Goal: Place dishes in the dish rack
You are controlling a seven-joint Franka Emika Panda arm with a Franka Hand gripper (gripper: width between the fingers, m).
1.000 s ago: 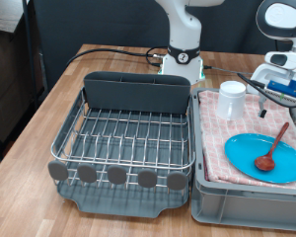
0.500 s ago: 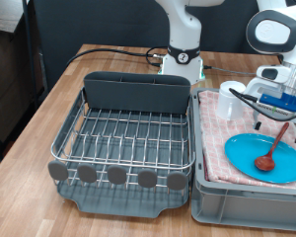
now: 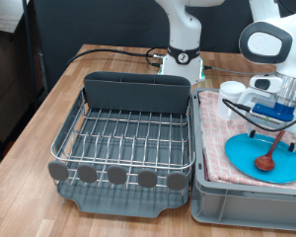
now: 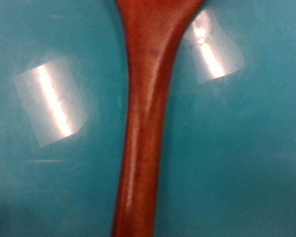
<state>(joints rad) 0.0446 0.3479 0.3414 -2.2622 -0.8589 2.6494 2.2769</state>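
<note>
The reddish-brown wooden spoon [image 3: 269,157] lies on the round bright-blue plate [image 3: 244,151], which rests on the pink checked cloth in the grey bin at the exterior view's right. My gripper [image 3: 282,127] hangs low just above the spoon's handle end. The wrist view is filled by the spoon handle [image 4: 148,109] over the blue plate [image 4: 257,148]; no fingers show there. The small white cup [image 3: 230,94] stands on the cloth behind the plate, partly hidden by my hand. The silver wire dish rack [image 3: 128,136] on its dark grey tray stands at the left with nothing in it.
The grey plastic bin [image 3: 227,202] with the pink checked cloth [image 3: 212,138] stands right beside the rack. The rack's dark grey utensil box [image 3: 136,91] is at its far side, round grey discs [image 3: 116,175] along its near edge. Black cables [image 3: 118,51] lie behind.
My arm has come in from the exterior view's right and lowered over the plate, so the gripper now sits just above the spoon. The dishes have not moved.
</note>
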